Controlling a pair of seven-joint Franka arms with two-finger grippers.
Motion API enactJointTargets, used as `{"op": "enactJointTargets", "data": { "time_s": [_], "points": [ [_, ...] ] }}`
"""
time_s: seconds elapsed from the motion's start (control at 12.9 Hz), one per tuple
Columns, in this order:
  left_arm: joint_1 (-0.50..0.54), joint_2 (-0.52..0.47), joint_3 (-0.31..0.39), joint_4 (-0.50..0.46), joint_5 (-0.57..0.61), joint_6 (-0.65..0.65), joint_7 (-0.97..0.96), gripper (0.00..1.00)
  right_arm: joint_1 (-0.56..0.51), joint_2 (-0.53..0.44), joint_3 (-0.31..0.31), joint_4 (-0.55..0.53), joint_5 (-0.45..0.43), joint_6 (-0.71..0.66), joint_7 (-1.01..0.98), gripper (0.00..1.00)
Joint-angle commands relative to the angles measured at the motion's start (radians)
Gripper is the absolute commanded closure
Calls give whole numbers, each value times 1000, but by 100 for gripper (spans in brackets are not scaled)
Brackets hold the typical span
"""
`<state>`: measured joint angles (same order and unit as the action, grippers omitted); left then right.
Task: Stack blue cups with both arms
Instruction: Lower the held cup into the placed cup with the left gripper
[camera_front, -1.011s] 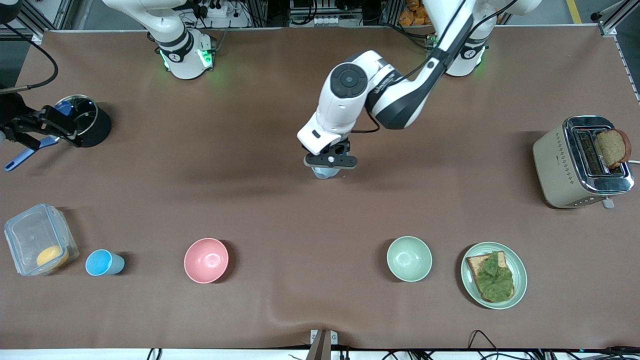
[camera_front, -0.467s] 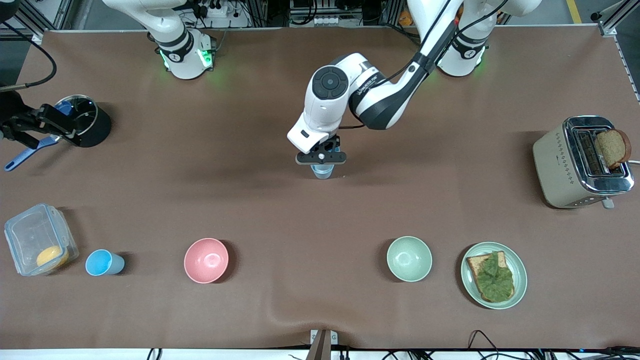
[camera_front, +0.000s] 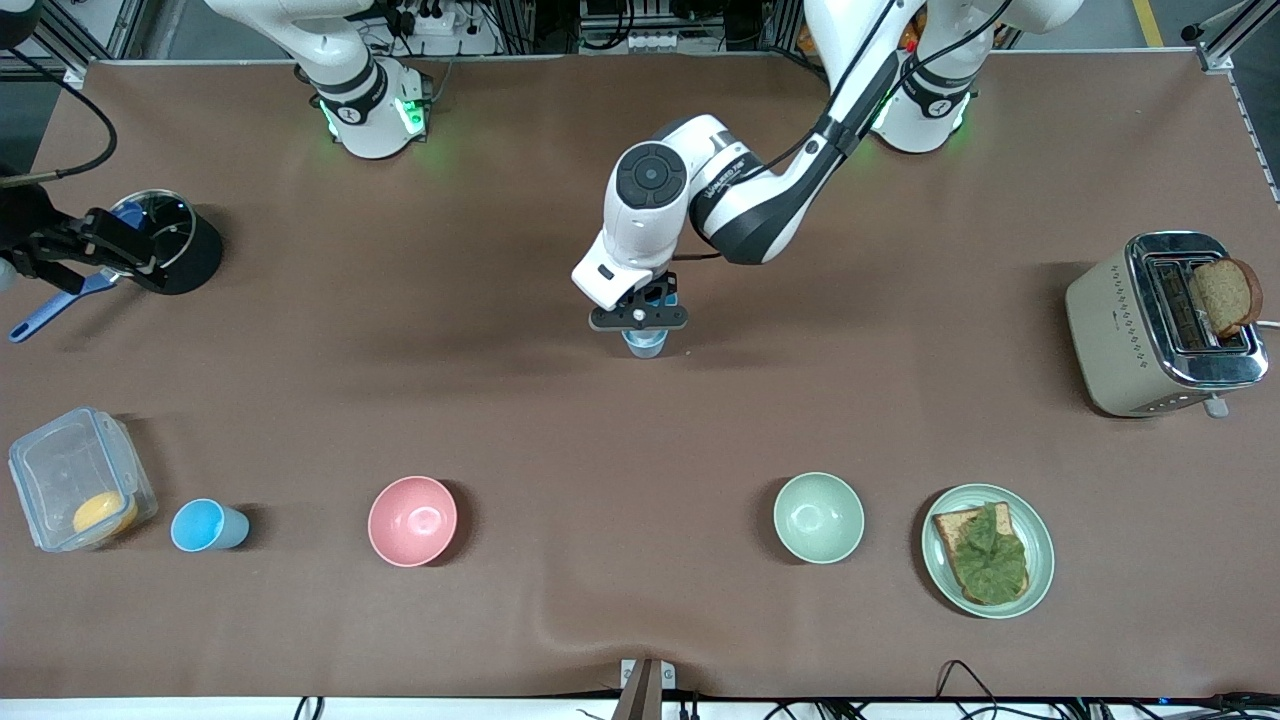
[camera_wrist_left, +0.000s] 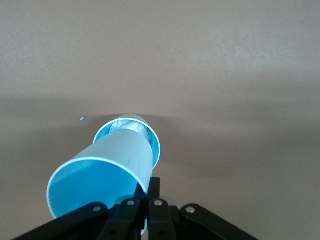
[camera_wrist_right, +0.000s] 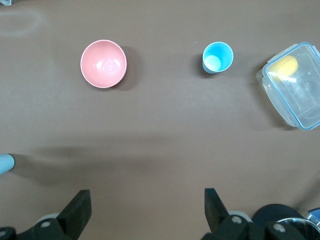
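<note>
My left gripper (camera_front: 640, 318) is over the middle of the table, shut on the rim wall of a blue cup (camera_wrist_left: 102, 175). The held cup is tilted, and its base sits in the mouth of a second blue cup (camera_wrist_left: 154, 137) that stands on the table; the pair shows in the front view (camera_front: 646, 342). In the left wrist view the left gripper (camera_wrist_left: 147, 189) pinches the cup's wall. A third blue cup (camera_front: 208, 526) stands upright beside the clear container, and it also shows in the right wrist view (camera_wrist_right: 217, 57). My right gripper (camera_wrist_right: 146, 210) is open and empty, held high by the black pot (camera_front: 135, 255).
A pink bowl (camera_front: 412, 520), a pale green bowl (camera_front: 818, 517) and a plate with toast and lettuce (camera_front: 940, 560) lie along the near edge. A clear container (camera_front: 60, 465) is at the right arm's end. A black pot (camera_front: 190, 250), a blue spatula (camera_front: 40, 315) and a toaster (camera_front: 1110, 330) are farther back.
My left gripper has moved a little toward the right arm's end with its cup and has come down. The right arm has barely moved.
</note>
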<state>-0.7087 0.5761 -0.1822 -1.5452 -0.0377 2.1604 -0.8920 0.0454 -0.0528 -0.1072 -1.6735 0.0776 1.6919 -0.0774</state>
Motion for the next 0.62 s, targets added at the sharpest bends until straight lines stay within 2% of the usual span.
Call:
{"op": "enactJointTargets", "data": {
  "time_s": [0.0, 0.16, 0.23, 0.47, 0.54],
  "points": [
    [-14, 19, 10, 30, 25, -4, -41, 78, -30, -25, 18, -15, 13, -11, -12, 0],
    [-14, 24, 10, 30, 24, 4, -39, 66, -30, -21, 15, -3, 13, -24, -13, 0],
    [-14, 22, 10, 30, 24, 4, -39, 65, -27, -18, 14, -2, 14, -24, -13, 0],
    [-3, -19, 44, 27, 21, 4, -27, 38, -21, -10, 20, 50, 19, -29, -12, 0],
    [21, -45, 46, 17, 24, -4, -30, 10, -19, -9, 20, 57, 19, -44, -10, 0]
  ]
}}
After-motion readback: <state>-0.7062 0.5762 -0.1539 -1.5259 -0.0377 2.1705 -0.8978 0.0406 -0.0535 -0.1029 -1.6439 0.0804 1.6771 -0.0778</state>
